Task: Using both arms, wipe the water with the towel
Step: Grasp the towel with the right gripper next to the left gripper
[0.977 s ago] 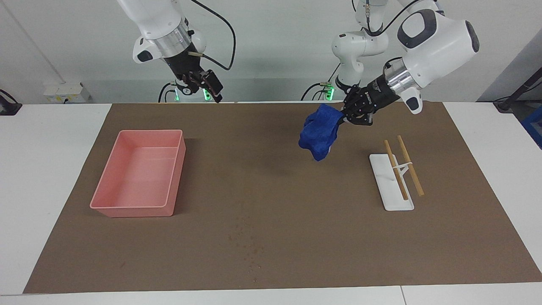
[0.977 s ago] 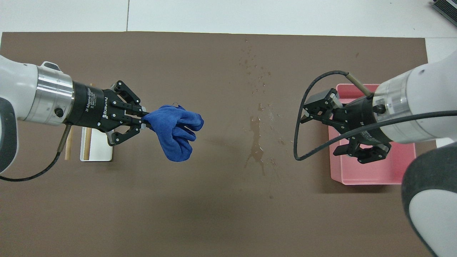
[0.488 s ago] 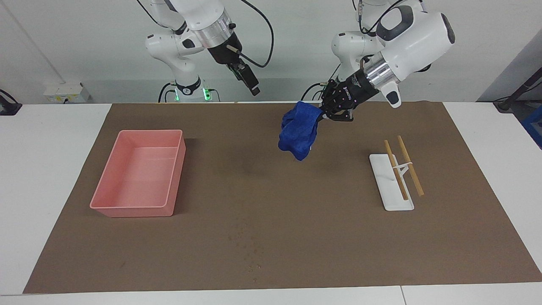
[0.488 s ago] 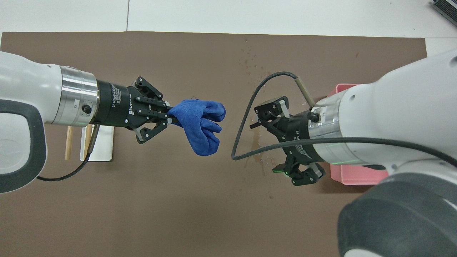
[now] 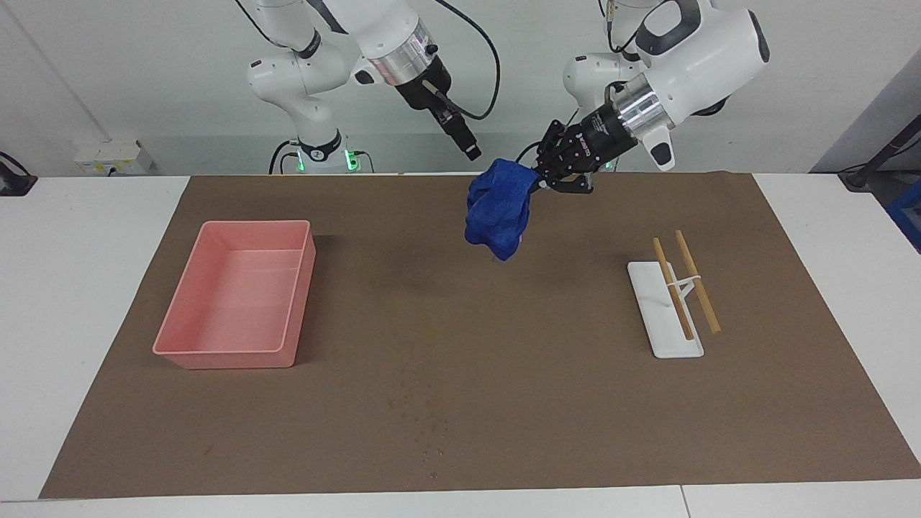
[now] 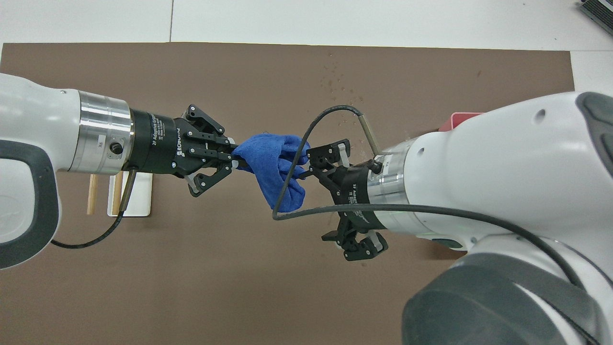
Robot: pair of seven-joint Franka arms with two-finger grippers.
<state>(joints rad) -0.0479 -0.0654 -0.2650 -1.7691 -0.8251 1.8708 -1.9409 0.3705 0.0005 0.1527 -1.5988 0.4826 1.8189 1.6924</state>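
Observation:
The blue towel [image 5: 495,210] hangs in the air as a bunched lump over the brown mat, near the robots' edge. My left gripper [image 5: 541,175] is shut on its upper corner, also seen in the overhead view as the left gripper [image 6: 235,158] on the towel [image 6: 275,167]. My right gripper [image 5: 469,150] is open, up in the air right beside the towel's top and holding nothing; from above the right gripper [image 6: 322,196] has one finger [image 6: 330,152] overlapping the towel's edge. Water drops [image 5: 421,414] speckle the mat farther from the robots; more drops [image 6: 336,81] show from above, the rest hidden under my right arm.
A pink tray [image 5: 288,356] stands on the mat toward the right arm's end; only its corner [image 6: 459,119] shows from above. A white plate with two wooden sticks [image 5: 647,306] lies toward the left arm's end. The brown mat [image 5: 547,403] covers most of the white table.
My right arm swung from over the pink tray to right beside the towel, staying open. My left gripper lifted the towel and carried it toward the table's middle.

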